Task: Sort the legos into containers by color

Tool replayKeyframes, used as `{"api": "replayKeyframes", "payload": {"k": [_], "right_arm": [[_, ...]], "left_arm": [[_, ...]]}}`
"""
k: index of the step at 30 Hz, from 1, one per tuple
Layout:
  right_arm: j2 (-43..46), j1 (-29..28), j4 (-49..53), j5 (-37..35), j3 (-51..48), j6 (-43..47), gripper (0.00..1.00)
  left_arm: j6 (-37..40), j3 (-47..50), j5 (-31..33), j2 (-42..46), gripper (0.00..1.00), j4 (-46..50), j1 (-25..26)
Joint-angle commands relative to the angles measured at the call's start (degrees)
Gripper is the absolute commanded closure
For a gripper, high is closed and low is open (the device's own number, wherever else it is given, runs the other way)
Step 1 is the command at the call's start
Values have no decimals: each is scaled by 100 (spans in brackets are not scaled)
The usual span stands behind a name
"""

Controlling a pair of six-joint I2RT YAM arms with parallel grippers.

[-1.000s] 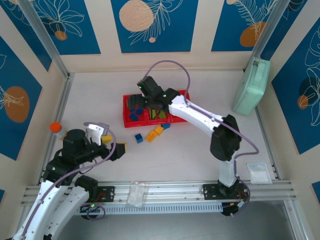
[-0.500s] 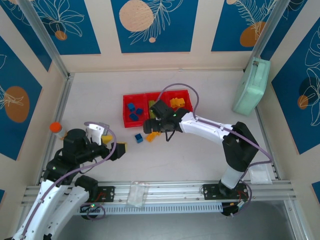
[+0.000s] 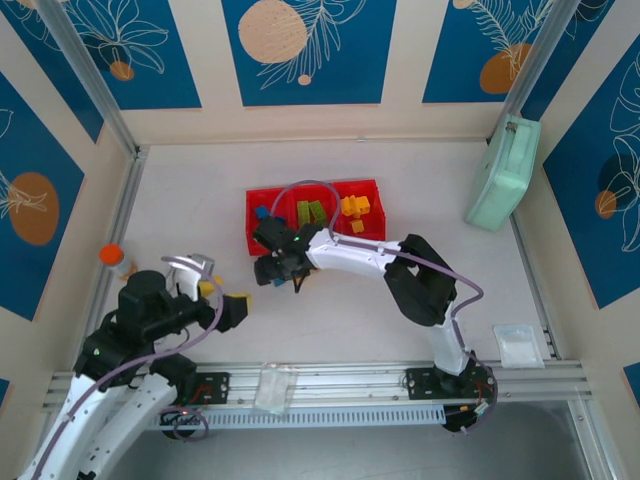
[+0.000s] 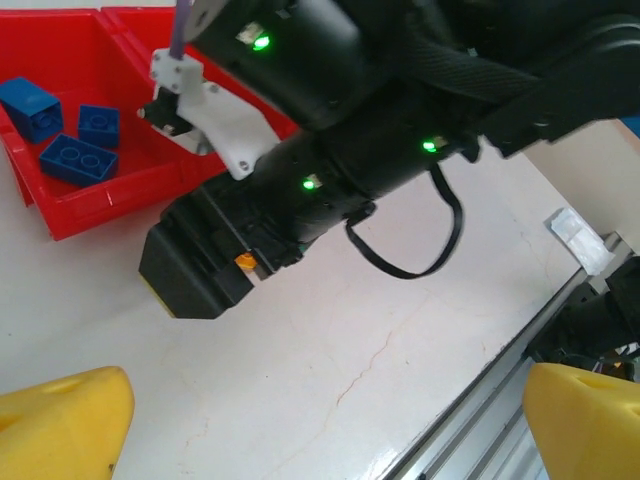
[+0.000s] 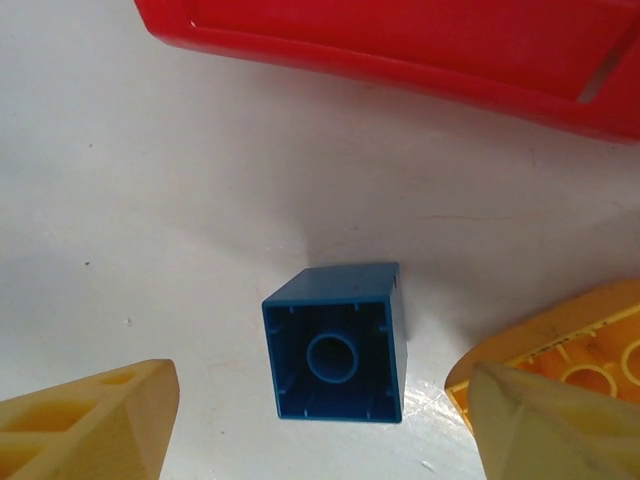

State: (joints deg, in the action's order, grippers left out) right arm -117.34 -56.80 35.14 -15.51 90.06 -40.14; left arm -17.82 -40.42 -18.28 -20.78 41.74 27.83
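The small blue square plastic brick [image 5: 335, 345] lay upside down on the white table [image 5: 150, 200], with its hollow underside and round centre tube facing up. It sat between the yellow fingers of my right pincer [image 5: 320, 425], whose jaws stood apart on either side and touched neither face.

A second earlier this pincer had hung over the row of three joined red plastic bins [image 3: 250, 222]. Since then it had come down to the table just in front of the left bin. That bin held blue bricks [image 3: 262, 213], the middle one lime green bricks [image 3: 310, 213], and the right one yellow-orange bricks [image 3: 353, 207]. My left pincer [image 3: 225, 293] had hardly moved and gaped wide, empty.

The red wall ran close beyond the brick. A long yellow-orange brick [image 5: 590, 340] lay just beside one finger, and bare table lay open on the other side.
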Motion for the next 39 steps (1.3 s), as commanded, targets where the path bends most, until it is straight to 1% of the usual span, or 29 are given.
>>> {"api": "replayKeyframes", "payload": {"k": [1, 4, 5, 7, 12, 13, 15, 18, 20, 21, 28, 32, 35, 39], "right_arm": [[-219, -35, 387, -43, 290, 8, 26], [-441, -39, 393, 172, 508, 230, 36], [-514, -38, 434, 189, 577, 267, 37], [-642, -37, 516, 158, 689, 295, 41], [-904, -16, 786, -5, 939, 375, 53], [-934, -2, 806, -5, 964, 402, 55], [-957, 15, 815, 41, 973, 436, 58], [-878, 41, 754, 69, 877, 437, 70], [-764, 71, 691, 94, 791, 428, 76], [-698, 87, 659, 128, 768, 443, 78], [20, 196, 366, 288, 833, 765, 78], [346, 315, -78, 232, 923, 1110, 78], [313, 502, -337, 284, 1172, 1429, 79], [-154, 832, -313, 290, 1844, 1698, 79]], "left_arm": [[-137, -199, 572, 265, 1, 203, 301], [-151, -203, 684, 294, 1, 220, 386], [-142, -203, 703, 271, 1, 232, 390], [-125, -211, 703, 258, 1, 237, 414], [-127, -216, 778, 362, 1, 251, 465], [-150, -212, 790, 378, 1, 248, 485], [-151, -209, 686, 370, 1, 223, 539], [-134, -203, 632, 354, 1, 210, 600], [-107, -203, 620, 369, 1, 198, 633], [-94, -207, 616, 377, 1, 194, 635], [-25, -176, 685, 454, 1, 159, 641], [32, -152, 697, 408, 1, 125, 637], [103, -128, 662, 354, 1, 69, 641], [139, -106, 605, 270, 1, 36, 641]]}}
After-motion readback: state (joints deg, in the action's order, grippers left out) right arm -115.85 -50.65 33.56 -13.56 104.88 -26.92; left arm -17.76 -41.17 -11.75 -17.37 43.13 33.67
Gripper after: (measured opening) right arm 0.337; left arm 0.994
